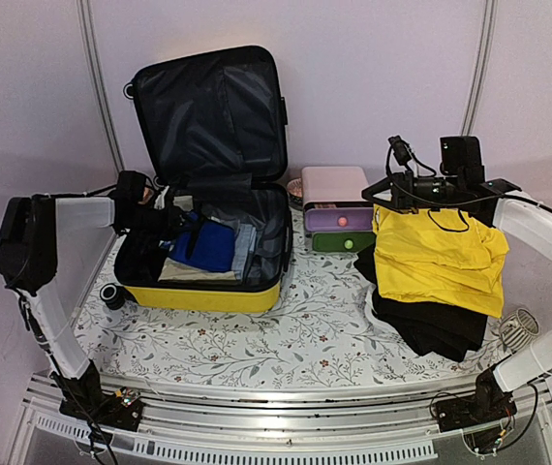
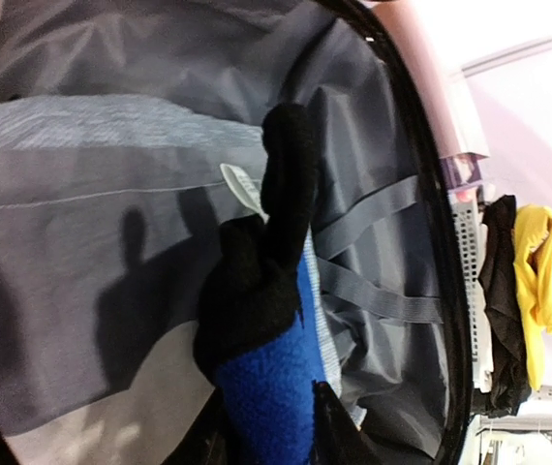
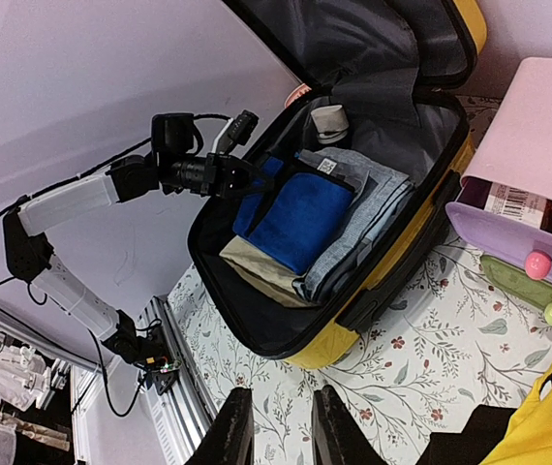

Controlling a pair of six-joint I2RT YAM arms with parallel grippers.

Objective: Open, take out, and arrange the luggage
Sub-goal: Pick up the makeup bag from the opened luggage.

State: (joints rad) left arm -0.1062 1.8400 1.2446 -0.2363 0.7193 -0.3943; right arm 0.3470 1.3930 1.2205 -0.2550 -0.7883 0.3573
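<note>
The yellow luggage (image 1: pixel 199 295) lies open on the table's left half, its black-lined lid propped upright. Folded clothes fill its lower shell (image 3: pixel 334 344). My left gripper (image 1: pixel 174 221) reaches into the shell from the left and is partly open around a blue-and-black fleece garment (image 2: pixel 266 387), which bunches up between its fingers (image 2: pixel 339 431) over the grey lining (image 2: pixel 373 116). In the right wrist view that garment (image 3: pixel 300 218) lies on top of grey and beige folded pieces. My right gripper (image 3: pixel 278 426) hovers over the flowered tablecloth, its jaws slightly apart with nothing between them. It hangs just above a yellow garment (image 1: pixel 441 257).
A pink-and-green drawer box (image 1: pixel 334 194) stands right of the suitcase. The yellow garment lies on black clothing (image 1: pixel 431 325) piled over a white mesh basket (image 1: pixel 520 329) at the right. A suitcase wheel (image 1: pixel 113 295) sticks out at front left. Purple walls close the back.
</note>
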